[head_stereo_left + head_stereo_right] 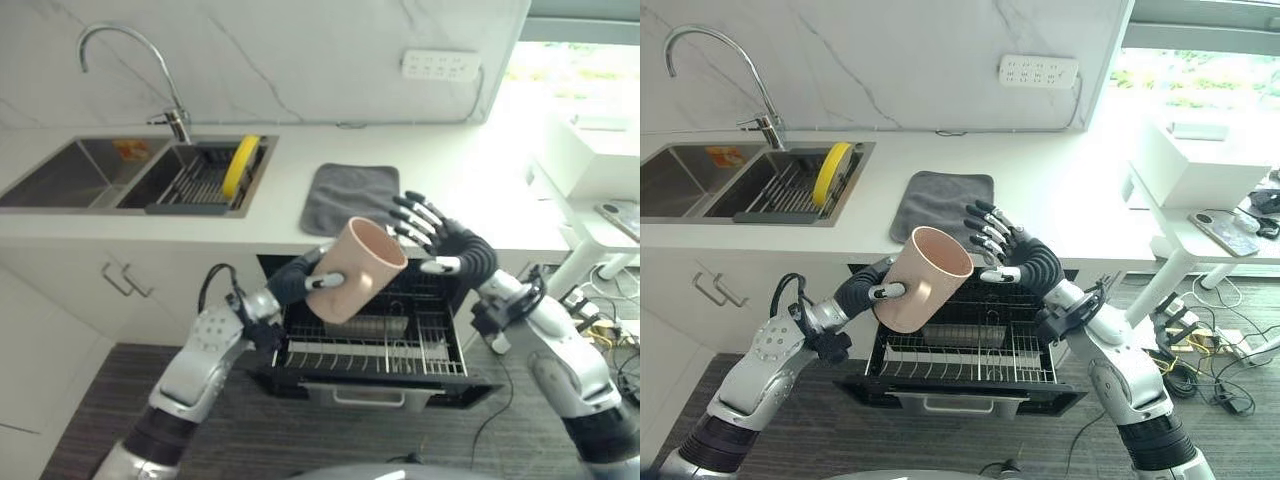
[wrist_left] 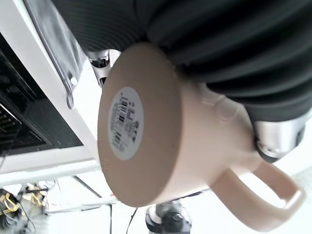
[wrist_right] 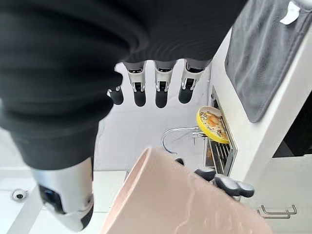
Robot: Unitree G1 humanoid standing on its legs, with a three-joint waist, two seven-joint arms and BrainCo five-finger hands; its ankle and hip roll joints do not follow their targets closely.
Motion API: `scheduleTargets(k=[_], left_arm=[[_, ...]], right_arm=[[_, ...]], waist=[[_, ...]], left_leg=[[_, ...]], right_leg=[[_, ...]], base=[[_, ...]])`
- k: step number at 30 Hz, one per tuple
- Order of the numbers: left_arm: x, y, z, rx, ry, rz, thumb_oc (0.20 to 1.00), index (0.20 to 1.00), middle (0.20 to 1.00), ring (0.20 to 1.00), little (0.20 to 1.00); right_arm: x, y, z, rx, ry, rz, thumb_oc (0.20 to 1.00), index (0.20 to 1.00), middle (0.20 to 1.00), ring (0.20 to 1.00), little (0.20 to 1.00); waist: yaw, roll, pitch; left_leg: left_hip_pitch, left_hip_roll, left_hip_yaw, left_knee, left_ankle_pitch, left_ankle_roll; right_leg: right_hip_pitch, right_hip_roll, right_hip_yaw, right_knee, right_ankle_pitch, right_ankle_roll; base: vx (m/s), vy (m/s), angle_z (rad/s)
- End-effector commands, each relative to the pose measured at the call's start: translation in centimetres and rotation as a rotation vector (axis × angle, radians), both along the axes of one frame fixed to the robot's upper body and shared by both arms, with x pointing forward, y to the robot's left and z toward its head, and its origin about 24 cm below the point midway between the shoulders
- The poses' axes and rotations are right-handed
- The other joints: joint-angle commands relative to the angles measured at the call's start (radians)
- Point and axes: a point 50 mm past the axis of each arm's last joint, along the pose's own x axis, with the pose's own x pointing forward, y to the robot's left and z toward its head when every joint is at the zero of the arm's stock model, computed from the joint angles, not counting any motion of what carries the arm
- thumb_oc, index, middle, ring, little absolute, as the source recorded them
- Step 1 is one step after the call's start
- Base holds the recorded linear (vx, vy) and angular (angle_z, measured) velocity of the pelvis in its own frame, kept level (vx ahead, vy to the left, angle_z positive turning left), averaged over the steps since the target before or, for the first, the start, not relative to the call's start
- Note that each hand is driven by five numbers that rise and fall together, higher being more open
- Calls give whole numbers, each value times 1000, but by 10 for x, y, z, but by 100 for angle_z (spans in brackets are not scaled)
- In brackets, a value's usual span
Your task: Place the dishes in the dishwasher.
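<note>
A pale pink mug [image 1: 358, 270] hangs tilted above the pulled-out dishwasher rack [image 1: 438, 345], its mouth turned up and to the right. My left hand [image 1: 296, 280] is shut on it from the left side; its flat base [image 2: 127, 122] and handle [image 2: 265, 197] show in the left wrist view. My right hand [image 1: 445, 240] is open just right of the mug's rim, fingers spread, not touching it. A yellow plate [image 1: 240, 165] stands on edge in the sink rack [image 1: 195, 185].
A grey cloth [image 1: 350, 195] lies on the white counter behind the dishwasher. The double sink [image 1: 70, 175] with its tap [image 1: 130, 60] is at the left. Cabinet doors with handles [image 1: 125, 280] stand left of the dishwasher. A white side table [image 1: 600, 210] is at the right.
</note>
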Motion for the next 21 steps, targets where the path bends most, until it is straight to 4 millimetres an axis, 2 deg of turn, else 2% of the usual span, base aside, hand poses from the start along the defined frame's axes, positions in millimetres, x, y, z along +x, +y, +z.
scheduleTargets(k=[1, 8, 10, 17, 21], left_arm=[[11, -2, 27, -31, -112, -69, 200, 200, 200, 200, 200], [14, -6, 33, -99, -93, -111, 200, 200, 200, 200, 200], [15, -5, 33, -179, -38, -127, 200, 200, 200, 200, 200], [15, -8, 22, -328, 88, -155, 200, 200, 200, 200, 200], [13, -11, 16, -357, 131, -181, 200, 200, 200, 200, 200]], right_arm=[[3, 4, 26, 1, -113, 66, 1000, 1000, 1000, 1000, 1000], [6, 11, 29, -70, -156, 98, 1000, 1000, 1000, 1000, 1000], [6, 11, 29, -66, -156, 104, 1000, 1000, 1000, 1000, 1000], [5, 13, 31, -69, -185, 115, 1000, 1000, 1000, 1000, 1000], [4, 12, 35, -63, -221, 105, 1000, 1000, 1000, 1000, 1000]], waist=[[6, -17, -28], [1, -18, -32], [2, -19, -34], [0, -20, -36], [-2, -20, -37]], left_leg=[[23, 6, -19, 1, -68, 14], [25, 7, -16, 1, -65, 11], [25, 6, -16, 1, -65, 11], [26, 7, -18, 1, -65, 9], [26, 7, -19, 1, -66, 10]], right_leg=[[41, -24, 23, 2, -75, 48], [44, -20, 29, 2, -76, 44], [45, -20, 28, 2, -77, 43], [47, -20, 28, 2, -79, 40], [48, -19, 30, 2, -81, 37]], base=[[0, 0, 0], [0, 0, 0], [0, 0, 0], [0, 0, 0], [0, 0, 0]])
